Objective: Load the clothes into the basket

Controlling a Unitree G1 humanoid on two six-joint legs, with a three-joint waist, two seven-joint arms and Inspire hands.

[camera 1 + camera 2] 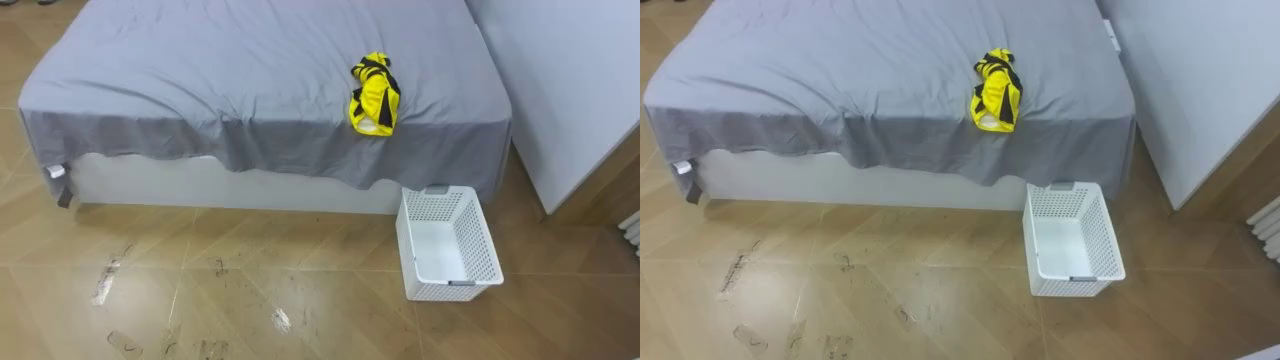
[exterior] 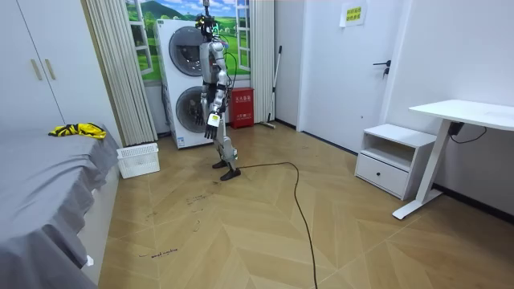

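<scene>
Fingers of left hand loose; yellow-black garment crumpled on bed.

The light before me is bright, soft and even, and seems to fall from above. My bed shows only gentle shading in the sheet's folds, with a light shadow on the pale base under its hanging near edge. The basket is evenly lit inside. The floor has a dull sheen, paler at the far end in the room view.
</scene>
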